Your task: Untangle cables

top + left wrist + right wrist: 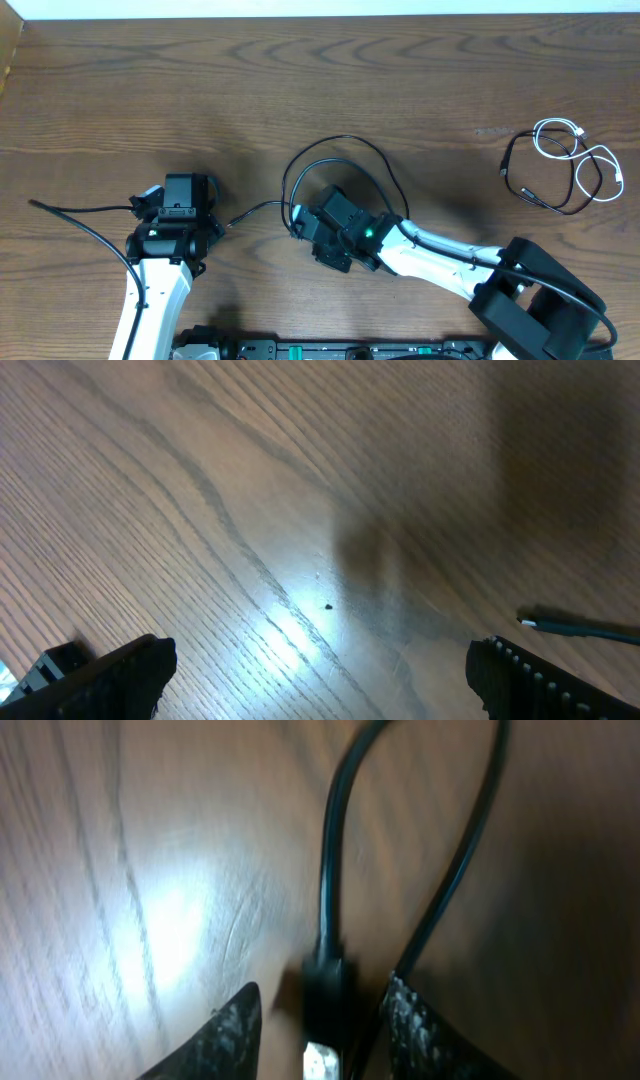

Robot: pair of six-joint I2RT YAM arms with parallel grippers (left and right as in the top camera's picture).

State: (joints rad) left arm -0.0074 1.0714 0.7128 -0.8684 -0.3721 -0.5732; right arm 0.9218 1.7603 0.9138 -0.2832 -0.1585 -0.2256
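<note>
Right pincer (298, 220) low at the middle of the bench (300, 80), pointed left, at the foot of a looped black cable (345, 141). Loop arching toward the far edge and back down beside the right arm. One thin black run trailing left from there, stopping just beside the left pincer (185, 190). Well apart, near the right edge, a white cable (590, 152) and a second black cable (525, 190) looped loosely through each other. No telling from above how wide either pincer stands.

From the left wrist: both fingers (120, 675) spread wide at the bottom corners, bare wood between them, nothing held. A cable end (570, 627) with a pale tip flat on the bench at the right, just beyond the right-hand finger and apart from it.

From the right wrist, blurred: fingers (225, 1030) partly open, set either side of a black plug (325, 995), its metal tip toward the camera. Clear gap on the plug's left; on its right, probably no contact either, so straddled rather than gripped. Cord rising straight from the plug to the top edge, with a second strand of the loop curving up just to its right.
</note>
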